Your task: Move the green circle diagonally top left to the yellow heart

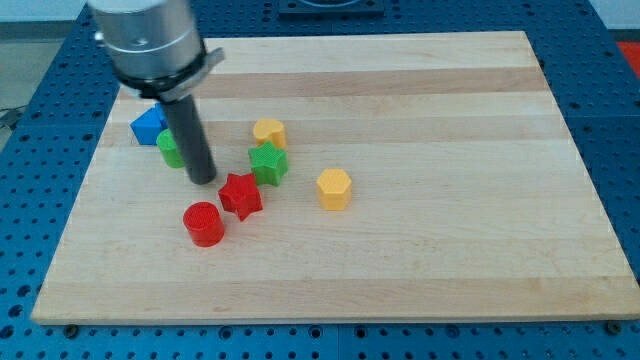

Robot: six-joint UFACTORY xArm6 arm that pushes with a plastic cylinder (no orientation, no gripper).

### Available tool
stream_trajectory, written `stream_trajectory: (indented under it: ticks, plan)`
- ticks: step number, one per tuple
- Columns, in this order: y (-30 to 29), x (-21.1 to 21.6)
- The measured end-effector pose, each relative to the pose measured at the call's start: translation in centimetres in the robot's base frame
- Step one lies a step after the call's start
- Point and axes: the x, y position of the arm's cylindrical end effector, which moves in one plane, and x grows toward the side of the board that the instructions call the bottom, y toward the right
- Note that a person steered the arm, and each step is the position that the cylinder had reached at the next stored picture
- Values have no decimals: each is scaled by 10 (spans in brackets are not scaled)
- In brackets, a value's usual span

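Green circle [168,149]: lying toward the view's upper left of the table, partly hidden behind the rod; much of the green showing on the rod's left side.
Yellow heart [269,132]: resting to the view's right of the green circle, well apart from it, slightly nearer the view's top; heart shape only roughly readable.
My tip [203,180]: lower end of the dark rod, set down just below and to the view's right of the green circle; touching or merely beside it, cannot tell.
End effector: plain straight rod under a grey cylindrical housing [147,38]; no jaws, so neither open nor closed, gripping nothing.
Blue block [148,125]: just above and to the view's left of the green circle, apparently touching it; exact shape unclear.
Green star [268,163]: directly below the yellow heart, close to it or touching.
Red star [240,194]: below and to the view's left of the green star, just beside it, right of my tip.
Red cylinder [204,223]: below and left of the red star, near it.
Yellow hexagon [334,188]: to the view's right of the green star, standing apart.
Table [450,200]: pale wooden board on a blue perforated base [615,120].
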Motion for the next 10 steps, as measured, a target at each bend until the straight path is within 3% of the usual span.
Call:
stream_trajectory:
  ticks: [2, 3, 5, 6, 7, 8, 10]
  plan:
    - [-43, 7]
    - [-46, -16]
    - [-53, -16]
    - [-83, -18]
    - [-79, -18]
    - [-16, -18]
    - [28, -31]
